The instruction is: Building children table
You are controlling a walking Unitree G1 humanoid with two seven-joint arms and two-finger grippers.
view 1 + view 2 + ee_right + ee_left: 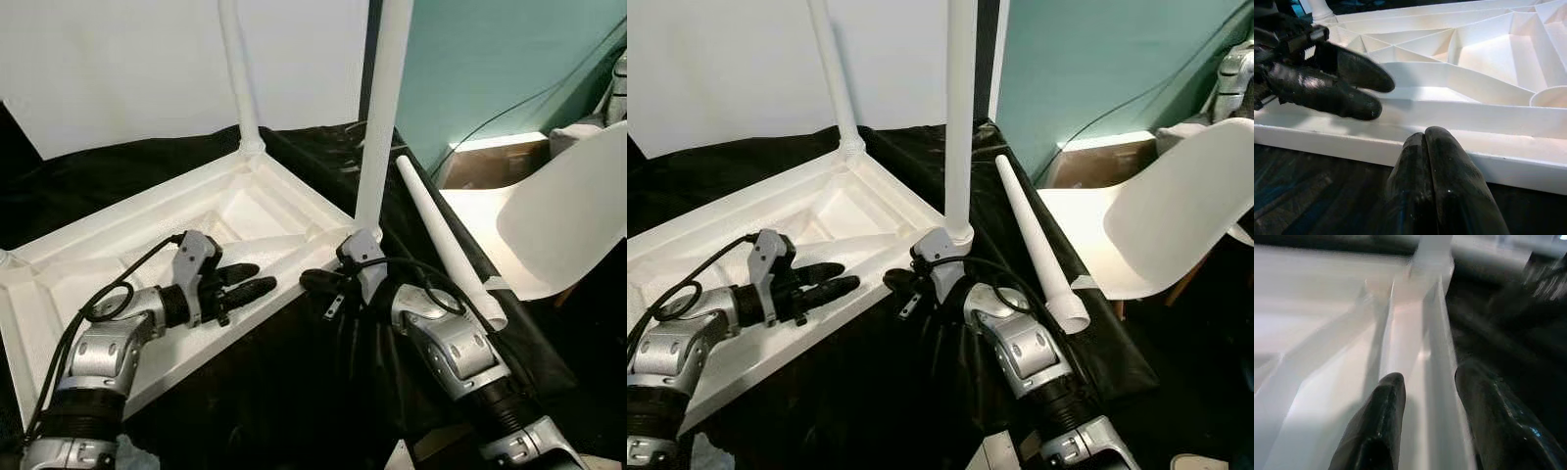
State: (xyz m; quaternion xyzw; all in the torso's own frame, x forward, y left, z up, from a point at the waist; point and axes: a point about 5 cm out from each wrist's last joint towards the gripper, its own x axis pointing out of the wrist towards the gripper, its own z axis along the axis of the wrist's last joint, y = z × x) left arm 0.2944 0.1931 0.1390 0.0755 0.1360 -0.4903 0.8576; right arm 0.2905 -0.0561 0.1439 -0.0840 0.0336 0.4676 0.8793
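The white table top (59, 284) lies upside down on a black cloth, ribs showing. Two white legs stand in its corners: one at the far corner (238, 78), one at the near right corner (384, 117). A third leg (446, 240) lies loose on the cloth to the right. My left gripper (265, 276) is open over the near rim, and in the left wrist view the rim wall (1442, 352) runs between its fingers. My right gripper (308, 281) is shut on nothing just outside that rim, beside the near leg's base, its tips (1425, 134) facing the left gripper (1376, 95).
A white chair (558, 215) stands to the right, a cardboard box (495, 162) behind it against the teal wall. A white board (127, 69) leans behind the table top. The black cloth (255, 392) covers the near ground.
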